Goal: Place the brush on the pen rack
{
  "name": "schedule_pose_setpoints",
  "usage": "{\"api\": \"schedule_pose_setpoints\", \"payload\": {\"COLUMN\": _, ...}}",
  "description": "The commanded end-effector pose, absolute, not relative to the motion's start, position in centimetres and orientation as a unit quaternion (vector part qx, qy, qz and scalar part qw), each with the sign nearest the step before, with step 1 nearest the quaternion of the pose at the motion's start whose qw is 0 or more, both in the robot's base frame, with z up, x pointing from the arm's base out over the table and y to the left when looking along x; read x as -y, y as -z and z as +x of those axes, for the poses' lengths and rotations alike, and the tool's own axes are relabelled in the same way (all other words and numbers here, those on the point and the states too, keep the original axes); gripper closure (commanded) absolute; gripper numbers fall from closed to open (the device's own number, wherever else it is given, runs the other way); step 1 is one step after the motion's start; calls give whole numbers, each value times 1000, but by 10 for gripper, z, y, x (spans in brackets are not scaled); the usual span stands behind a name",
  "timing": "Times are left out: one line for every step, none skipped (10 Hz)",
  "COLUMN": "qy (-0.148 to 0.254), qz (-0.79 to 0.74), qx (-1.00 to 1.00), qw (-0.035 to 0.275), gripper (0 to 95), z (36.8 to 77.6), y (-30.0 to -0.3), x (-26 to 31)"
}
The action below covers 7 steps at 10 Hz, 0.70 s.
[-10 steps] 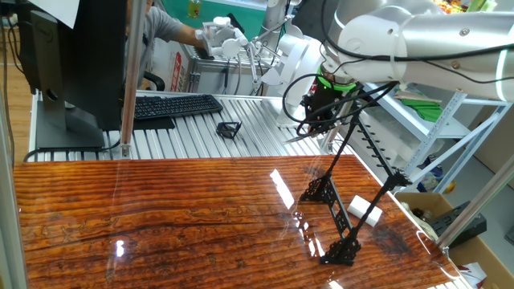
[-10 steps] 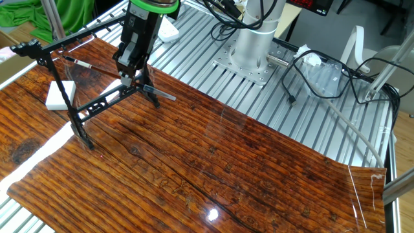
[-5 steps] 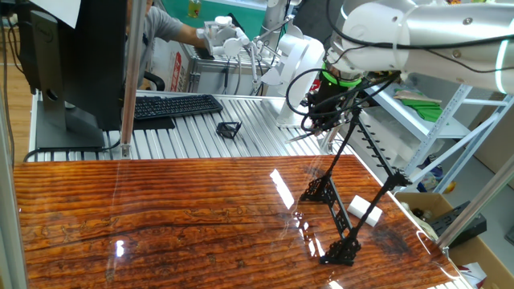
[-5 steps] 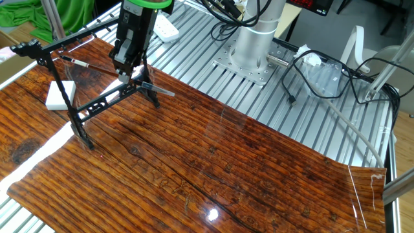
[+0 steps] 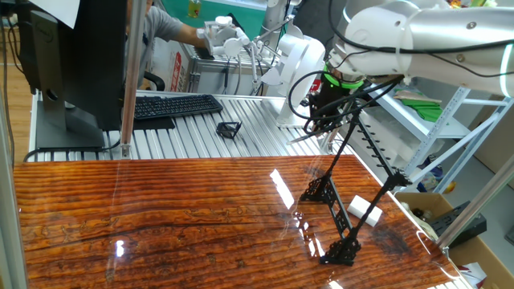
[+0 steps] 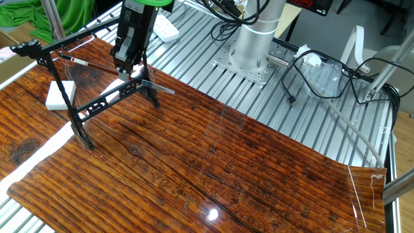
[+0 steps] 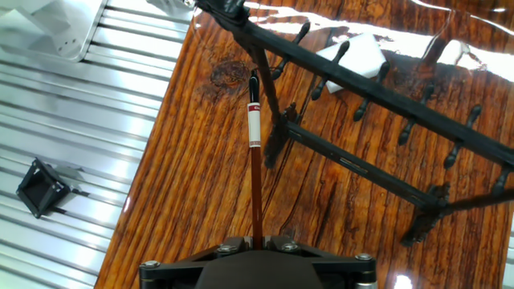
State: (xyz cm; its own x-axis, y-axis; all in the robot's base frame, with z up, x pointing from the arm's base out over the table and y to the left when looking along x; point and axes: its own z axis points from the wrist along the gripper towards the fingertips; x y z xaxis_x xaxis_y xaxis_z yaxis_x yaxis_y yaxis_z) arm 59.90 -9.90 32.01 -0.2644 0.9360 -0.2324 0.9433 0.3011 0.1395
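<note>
Hand view, left to right: small black wire frame (image 7: 42, 188) lower left on the ribbed metal table (image 7: 72, 104). Center: the brush (image 7: 256, 172), a thin brown stick with a white band and dark tip, runs straight up from the gripper (image 7: 259, 241) at bottom center. Jaws clenched near the brush's middle. Its tip sits close to the pen rack (image 7: 377, 92); contact unclear. Rack's rods slant from top center down to the right edge, over the wooden board (image 7: 201, 185). White block (image 7: 357, 54) behind the rack, top center-right.

The other fixed view: white block (image 6: 60, 94) far left, rack (image 6: 77, 103) upper left, gripper (image 6: 137, 76) over its right foot, brush (image 6: 155, 88) sticking out right.
</note>
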Motion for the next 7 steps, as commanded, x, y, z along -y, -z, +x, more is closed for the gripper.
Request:
{"api": "schedule_pose_setpoints", "payload": {"qy": 13, "qz": 588, "qx": -797, "qw": 137, "gripper": 950, "z": 598, "y": -319, "x": 101}}
{"api": "schedule_pose_setpoints", "payload": {"qy": 11, "qz": 587, "qx": -798, "qw": 135, "gripper": 950, "z": 598, "y": -319, "x": 102}}
{"api": "schedule_pose_setpoints", "payload": {"qy": 10, "qz": 586, "qx": -799, "qw": 134, "gripper": 950, "z": 598, "y": -319, "x": 102}}
{"api": "schedule_pose_setpoints", "payload": {"qy": 9, "qz": 586, "qx": -799, "qw": 134, "gripper": 950, "z": 598, "y": -318, "x": 102}}
{"api": "schedule_pose_setpoints", "payload": {"qy": 6, "qz": 583, "qx": -802, "qw": 131, "gripper": 950, "z": 598, "y": -318, "x": 103}}
{"api": "schedule_pose_setpoints", "payload": {"qy": 5, "qz": 582, "qx": -802, "qw": 130, "gripper": 950, "z": 598, "y": -318, "x": 103}}
{"api": "schedule_pose_setpoints", "payload": {"qy": 4, "qz": 581, "qx": -804, "qw": 128, "gripper": 950, "z": 598, "y": -318, "x": 103}}
